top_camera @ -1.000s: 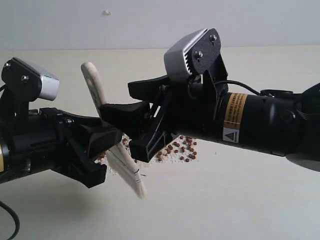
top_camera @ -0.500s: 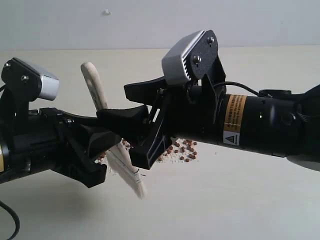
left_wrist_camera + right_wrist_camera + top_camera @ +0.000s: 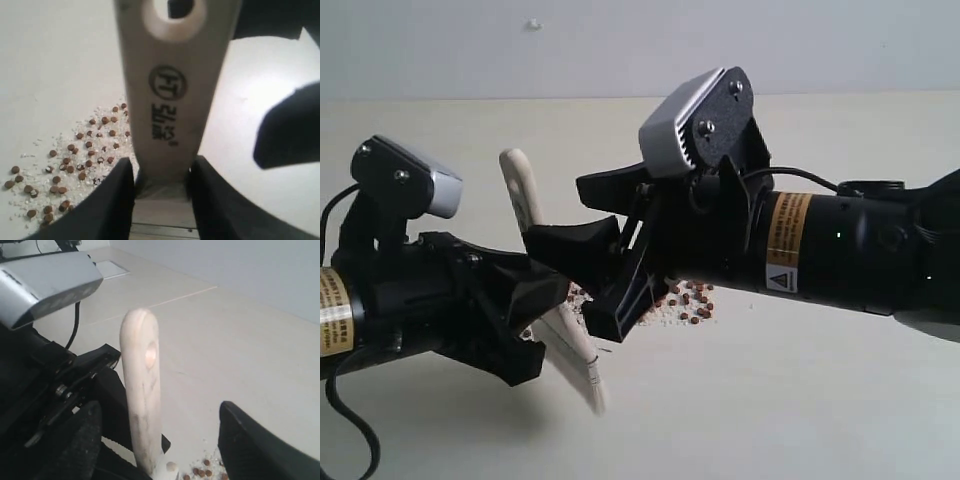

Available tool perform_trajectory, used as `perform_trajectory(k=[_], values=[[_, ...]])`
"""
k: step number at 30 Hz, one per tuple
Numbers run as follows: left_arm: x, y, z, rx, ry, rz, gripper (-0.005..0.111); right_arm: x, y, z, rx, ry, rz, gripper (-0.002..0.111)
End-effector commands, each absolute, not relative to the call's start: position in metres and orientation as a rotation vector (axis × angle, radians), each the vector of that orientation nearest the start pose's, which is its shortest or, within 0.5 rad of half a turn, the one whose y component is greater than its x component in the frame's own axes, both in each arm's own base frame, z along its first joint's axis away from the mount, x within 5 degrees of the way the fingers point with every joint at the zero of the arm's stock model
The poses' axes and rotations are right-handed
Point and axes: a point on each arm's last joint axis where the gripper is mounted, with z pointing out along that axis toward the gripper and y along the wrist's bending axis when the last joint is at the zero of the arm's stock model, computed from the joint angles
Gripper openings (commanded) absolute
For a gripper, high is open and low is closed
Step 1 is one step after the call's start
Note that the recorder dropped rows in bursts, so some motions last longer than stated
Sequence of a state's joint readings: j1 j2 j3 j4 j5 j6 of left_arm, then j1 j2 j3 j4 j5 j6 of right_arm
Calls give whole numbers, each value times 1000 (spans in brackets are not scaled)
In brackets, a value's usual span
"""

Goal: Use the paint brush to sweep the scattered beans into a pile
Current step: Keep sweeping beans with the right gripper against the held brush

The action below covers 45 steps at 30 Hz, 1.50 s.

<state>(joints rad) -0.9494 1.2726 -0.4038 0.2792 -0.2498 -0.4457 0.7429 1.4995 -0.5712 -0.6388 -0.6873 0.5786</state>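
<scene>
My left gripper point(image 3: 538, 300) is shut on the paint brush point(image 3: 523, 192) above its ferrule. The cream handle tilts up and back, and the off-white bristles point(image 3: 584, 378) hang just above the table. In the left wrist view both black fingers point(image 3: 116, 200) clamp the brush point(image 3: 172, 100) below its dark stamp. My right gripper point(image 3: 558, 215) is open, its wide jaws straddling the handle point(image 3: 142, 390) without touching it. Beans point(image 3: 688, 300) lie scattered with white crumbs behind the arms, also visible as beans point(image 3: 75, 160) beside the handle and beans point(image 3: 202, 472) under the right gripper point(image 3: 165, 442).
The cream table point(image 3: 800, 400) runs back to a pale wall point(image 3: 620, 40). A black cable point(image 3: 345, 440) loops at the lower left by the left arm. The two arms meet above the middle of the table, partly hiding the bean patch.
My left arm has shifted right and a little down, carrying the brush with it, so the handle now sits further between the right jaws. The right arm has barely moved.
</scene>
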Motion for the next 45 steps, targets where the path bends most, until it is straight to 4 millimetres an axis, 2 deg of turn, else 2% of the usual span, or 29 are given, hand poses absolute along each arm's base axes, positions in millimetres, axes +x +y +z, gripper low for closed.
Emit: perform_trajectory(k=[1, 5, 14, 33, 40, 45], values=[[130, -196, 197, 857, 1964, -784, 0, 188, 216, 210, -910, 1724, 865, 63], [134, -203, 197, 850, 1947, -806, 0, 189, 217, 213, -867, 1717, 888, 63], [134, -203, 196, 847, 1955, -805, 0, 196, 213, 216, -772, 1702, 837, 63], [135, -203, 197, 823, 1963, -824, 0, 193, 215, 216, -900, 1637, 791, 63], [135, -203, 197, 816, 1967, -829, 0, 198, 225, 229, -912, 1625, 831, 63], [135, -203, 197, 816, 1967, -829, 0, 199, 226, 230, -905, 1643, 846, 63]])
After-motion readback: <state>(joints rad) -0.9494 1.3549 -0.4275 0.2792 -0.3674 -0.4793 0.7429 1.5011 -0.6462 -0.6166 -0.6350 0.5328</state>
